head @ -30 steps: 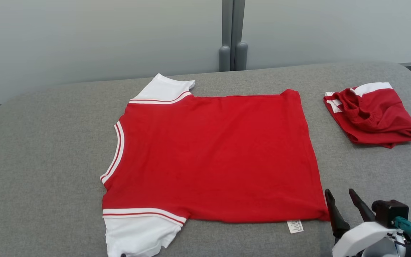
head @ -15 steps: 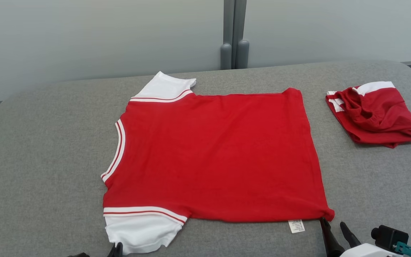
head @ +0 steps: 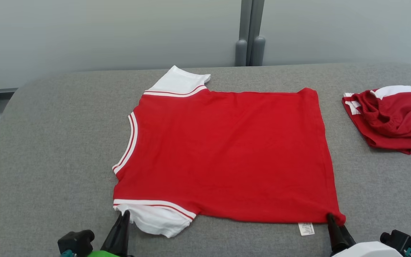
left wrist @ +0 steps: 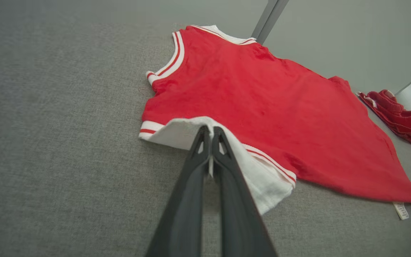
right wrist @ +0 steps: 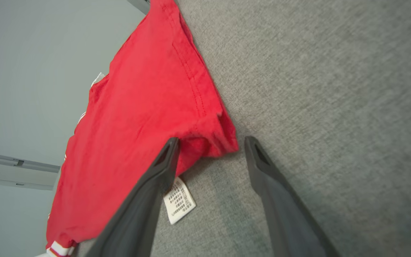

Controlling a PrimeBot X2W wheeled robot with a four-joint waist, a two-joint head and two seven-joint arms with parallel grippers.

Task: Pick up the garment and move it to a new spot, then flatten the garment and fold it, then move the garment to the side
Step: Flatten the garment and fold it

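The garment [head: 227,153] is a red shirt with white sleeves, spread flat on the grey table [head: 48,142] with its collar to the left. My left gripper [head: 124,215] is at the near white sleeve [head: 159,219]. In the left wrist view the left gripper [left wrist: 211,129] is shut on the sleeve's edge [left wrist: 187,134], which is raised a little. My right gripper [head: 334,218] is at the near hem corner. In the right wrist view the right gripper [right wrist: 212,141] stands open with the red corner [right wrist: 216,135] between its fingers.
A second red and white garment [head: 391,117] lies bunched at the table's right end. A white care label [head: 306,228] sticks out from the near hem beside my right gripper. A pale wall with a grey post [head: 250,35] stands behind the table.
The camera has shifted. My left gripper has come up to the near sleeve and shut on it, bunching it. My right gripper has lowered onto the hem corner, still open.
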